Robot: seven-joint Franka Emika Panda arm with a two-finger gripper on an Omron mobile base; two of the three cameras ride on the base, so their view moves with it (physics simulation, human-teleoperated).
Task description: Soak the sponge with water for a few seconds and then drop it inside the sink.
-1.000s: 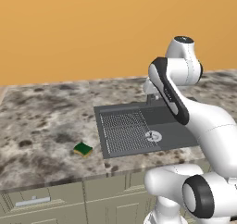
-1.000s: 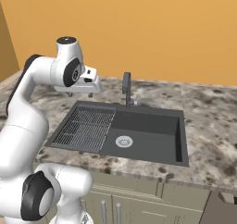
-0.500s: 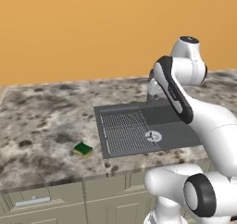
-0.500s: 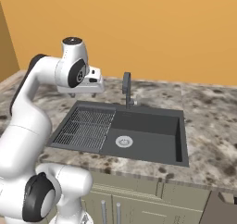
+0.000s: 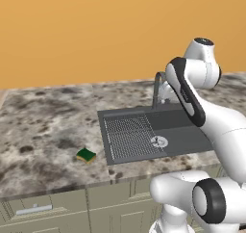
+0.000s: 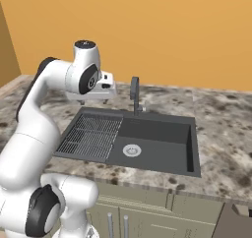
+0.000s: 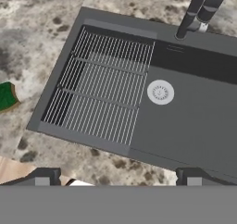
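Your sponge [image 5: 86, 155] sits on the granite counter [image 5: 43, 126] just left of the sink [image 5: 126, 114] — not in it. Over the drainboard [image 7: 102, 93], your gripper [image 7: 115, 176] hovers wide open, holding nothing — faucet [image 6: 135, 94] stands behind the basin.

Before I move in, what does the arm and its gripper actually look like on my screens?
The arm is glossy white with smooth rounded links and dark grey to black joint rings and caps, one dark band running down a link. No cables show, but small markings do. The hand is a white boxy block, and the gripper ends in two small dark grey square-tipped fingers.
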